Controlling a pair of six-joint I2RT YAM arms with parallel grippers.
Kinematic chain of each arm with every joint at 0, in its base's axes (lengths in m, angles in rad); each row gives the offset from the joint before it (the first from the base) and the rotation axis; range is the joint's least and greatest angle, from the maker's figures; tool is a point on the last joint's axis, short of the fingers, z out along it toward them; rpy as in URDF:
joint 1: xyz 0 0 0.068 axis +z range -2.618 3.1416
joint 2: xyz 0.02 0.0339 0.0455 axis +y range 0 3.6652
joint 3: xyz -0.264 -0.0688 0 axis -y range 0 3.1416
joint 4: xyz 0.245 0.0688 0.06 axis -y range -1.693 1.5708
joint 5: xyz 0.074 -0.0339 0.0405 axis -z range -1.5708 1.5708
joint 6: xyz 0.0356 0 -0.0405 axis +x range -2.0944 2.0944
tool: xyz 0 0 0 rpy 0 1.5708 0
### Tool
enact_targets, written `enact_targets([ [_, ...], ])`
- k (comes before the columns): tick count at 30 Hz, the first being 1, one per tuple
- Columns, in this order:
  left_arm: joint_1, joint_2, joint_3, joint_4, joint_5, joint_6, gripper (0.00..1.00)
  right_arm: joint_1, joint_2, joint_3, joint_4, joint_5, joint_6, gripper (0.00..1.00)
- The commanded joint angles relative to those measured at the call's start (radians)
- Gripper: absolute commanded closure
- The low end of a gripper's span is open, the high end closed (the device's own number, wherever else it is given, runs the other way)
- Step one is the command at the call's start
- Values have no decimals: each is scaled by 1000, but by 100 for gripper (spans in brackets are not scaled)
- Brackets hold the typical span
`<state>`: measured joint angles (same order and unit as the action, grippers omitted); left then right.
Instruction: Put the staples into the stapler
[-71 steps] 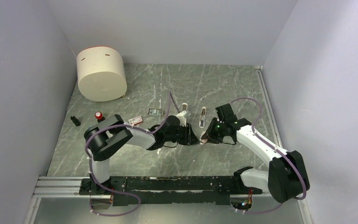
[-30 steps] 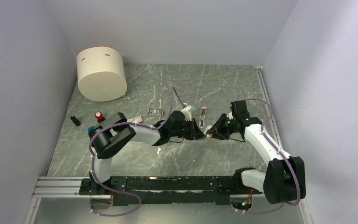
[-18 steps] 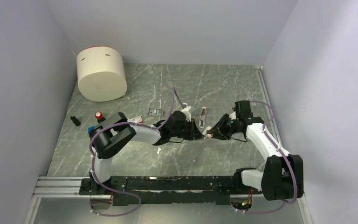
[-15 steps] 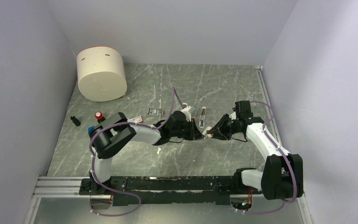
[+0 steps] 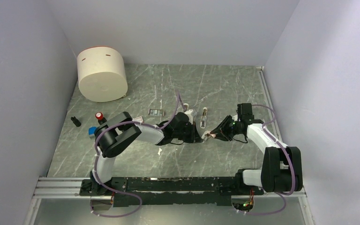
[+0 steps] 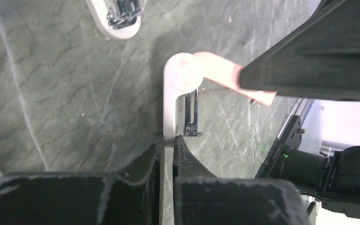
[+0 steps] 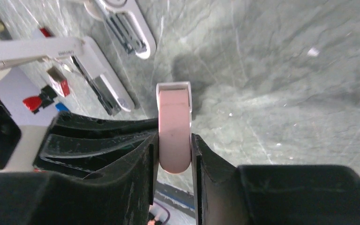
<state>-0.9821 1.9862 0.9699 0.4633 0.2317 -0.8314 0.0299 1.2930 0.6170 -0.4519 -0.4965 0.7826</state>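
Note:
A small pink-and-white piece (image 5: 207, 136) hangs between my two grippers near the table's middle. My left gripper (image 6: 168, 138) is shut on its thin white plate (image 6: 170, 101). The pink part (image 7: 174, 129) sits pinched between the pads of my right gripper (image 7: 174, 140). The slim white stapler (image 5: 204, 117) lies on the table just beyond them, its metal channel facing up (image 7: 131, 30). The dark grey staples (image 5: 155, 112) and their red-and-white box (image 5: 136, 122) lie just beyond my left forearm.
A short white piece (image 5: 187, 114) lies beside the stapler. A big cream cylinder (image 5: 101, 74) stands at the back left. A red-capped item (image 5: 99, 115), a blue item (image 5: 92, 131) and a small black item (image 5: 76, 121) sit at the left.
Both grippers have stayed joined at the pink-and-white piece and barely moved. The right arm's elbow has swung in closer, and the left arm's elbow has moved right.

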Motion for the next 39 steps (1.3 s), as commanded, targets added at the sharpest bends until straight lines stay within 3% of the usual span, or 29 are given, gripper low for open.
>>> enact_targets([
  [1, -4, 28, 10, -77, 44, 31, 95, -27, 11, 26, 111, 62, 33, 65],
  [11, -4, 36, 22, -90, 49, 33, 95, -27, 38, 20, 144, 57, 11, 58],
  [14, -4, 34, 28, -97, 44, 35, 95, -27, 11, 26, 98, 83, -54, 48],
  [18, -3, 37, 30, -99, 40, 25, 95, -18, -76, 1, -4, 134, -116, 29],
  [22, 0, 41, 32, -97, 43, 16, 95, 18, -167, -60, -42, 131, -107, 24],
  [32, 12, 50, 33, -88, 67, -6, 95, 248, -153, -83, -20, 252, -14, 25],
  [39, 15, 49, 26, -83, 69, -13, 95, 294, -85, -126, 76, 258, 65, 54],
])
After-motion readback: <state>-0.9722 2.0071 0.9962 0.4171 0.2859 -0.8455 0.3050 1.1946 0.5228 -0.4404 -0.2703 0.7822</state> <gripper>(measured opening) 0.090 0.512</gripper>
